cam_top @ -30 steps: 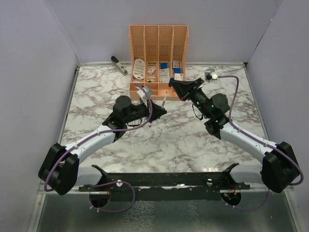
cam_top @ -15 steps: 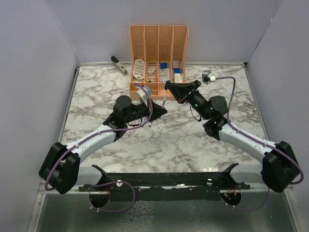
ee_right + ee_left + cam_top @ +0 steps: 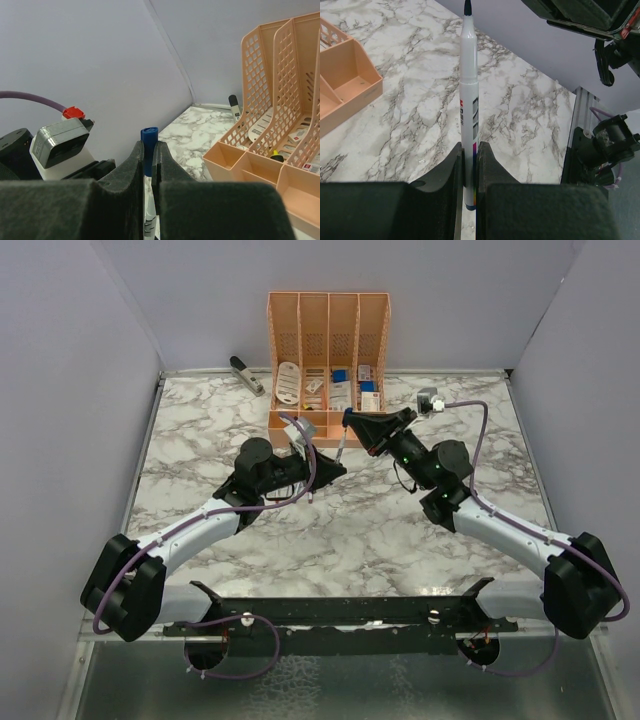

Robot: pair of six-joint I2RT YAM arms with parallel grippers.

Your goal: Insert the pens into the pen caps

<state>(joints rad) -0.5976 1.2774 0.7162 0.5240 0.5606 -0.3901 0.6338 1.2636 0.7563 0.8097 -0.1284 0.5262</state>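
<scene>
Pen (image 3: pixel 469 100), blue cap (image 3: pixel 149 136) near organiser (image 3: pixel 328 315)

No word or number can be read. The pen (image 3: pixel 469 95) in the left wrist view carries print along its barrel — a small red mark, grey blocks, coloured bands at the near end — all too blurred to spell out. Labels on the boxes (image 3: pixel 261 131) in the orange organiser (image 3: pixel 280 75) show only dark and red marks.

marble-patterned table (image 3: pixel 330 530), plain lilac-grey walls (image 3: pixel 70 360), even light
</scene>
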